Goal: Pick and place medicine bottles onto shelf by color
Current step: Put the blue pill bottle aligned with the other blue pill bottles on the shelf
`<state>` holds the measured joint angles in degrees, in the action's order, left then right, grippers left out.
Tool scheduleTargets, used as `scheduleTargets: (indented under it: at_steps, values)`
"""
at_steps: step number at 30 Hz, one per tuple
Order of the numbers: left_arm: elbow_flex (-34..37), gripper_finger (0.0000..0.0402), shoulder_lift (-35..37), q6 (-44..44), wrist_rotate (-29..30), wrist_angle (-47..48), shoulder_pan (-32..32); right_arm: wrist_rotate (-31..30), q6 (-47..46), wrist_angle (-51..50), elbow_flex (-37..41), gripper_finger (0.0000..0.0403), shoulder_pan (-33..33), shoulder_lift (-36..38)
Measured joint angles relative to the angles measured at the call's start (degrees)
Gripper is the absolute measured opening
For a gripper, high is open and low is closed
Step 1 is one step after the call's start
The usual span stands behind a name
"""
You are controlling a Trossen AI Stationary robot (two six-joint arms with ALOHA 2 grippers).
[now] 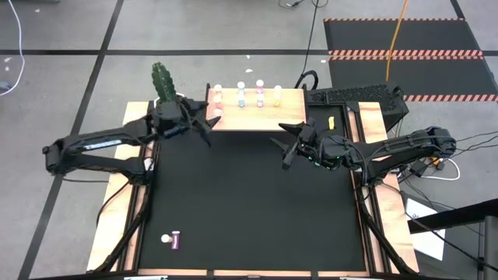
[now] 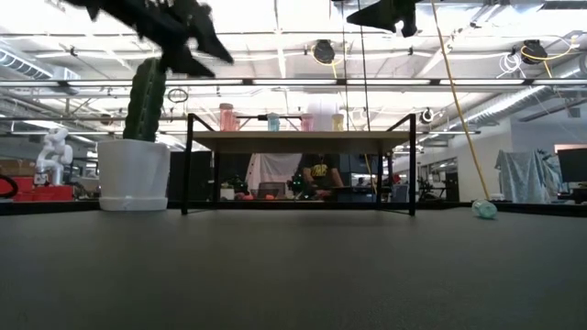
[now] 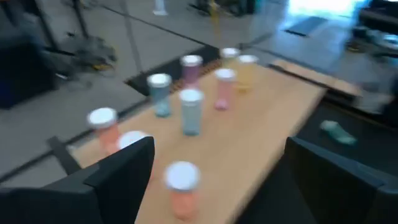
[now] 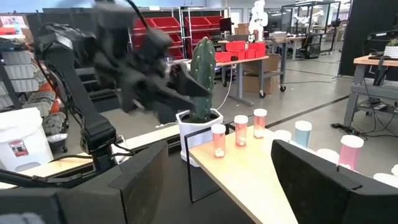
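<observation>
Left end effector [image 1: 208, 124] open above shelf [image 1: 272, 117] corner.

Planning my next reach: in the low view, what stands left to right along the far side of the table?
White pot with the cactus → shelf carrying pink, blue, pink and yellow bottles → a lone bottle lying on the table.

no readable text, labels, brands or numbers anywhere

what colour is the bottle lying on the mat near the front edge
Purple body with a white cap, seen best in the high view.
</observation>
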<state>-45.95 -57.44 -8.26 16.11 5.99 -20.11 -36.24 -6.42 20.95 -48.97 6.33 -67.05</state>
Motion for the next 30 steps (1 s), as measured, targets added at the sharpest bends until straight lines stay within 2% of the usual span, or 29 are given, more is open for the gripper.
scheduleTargets:
  at_steps: [2, 6, 8, 12, 16, 19, 21, 25, 30]
  values:
    - [-4.73, 0.0361, 2.02, -3.49, -2.72, 10.32, 2.10, 0.02, -0.37, 0.02, 0.00, 0.0283, 0.00, 0.00]
    - [-14.39, 0.0352, 3.46, -11.40, -15.34, 32.68, 7.50, 0.08, -3.04, -0.26, 0.00, 0.0283, 0.00, 0.00]
    - [-17.17, 0.0345, 3.53, -16.92, -18.95, 40.71, 11.82, 0.27, -3.34, -0.46, 0.00, 0.0283, -0.29, 0.00]
    - [-16.45, 0.0327, 3.46, -29.17, -18.51, 47.78, 22.60, 0.51, -3.41, -1.41, 0.00, 0.0283, -0.76, 0.00]
    - [-11.67, 0.0306, 2.27, -48.58, -15.56, 48.22, 31.18, 0.46, -6.16, -3.33, 0.01, 0.0283, -0.74, 0.93]
    - [-7.26, 0.0293, 0.66, -63.57, -15.07, 45.72, 35.60, 0.44, -15.60, -9.21, 0.01, 0.0283, -0.74, 3.07]
    - [-4.56, 0.0286, -0.90, -71.03, -15.25, 42.30, 37.98, 0.54, -23.69, -16.68, 0.00, 0.0283, -0.74, 4.99]
    - [-0.49, 0.0279, -4.63, -79.65, -16.28, 34.69, 40.85, 5.00, -40.36, -38.01, 0.00, 0.0283, -0.72, 9.07]
    - [0.74, 0.0278, -8.93, -82.19, -16.71, 25.05, 41.63, 12.40, -60.72, -65.37, 0.00, 0.0276, 0.13, 12.16]
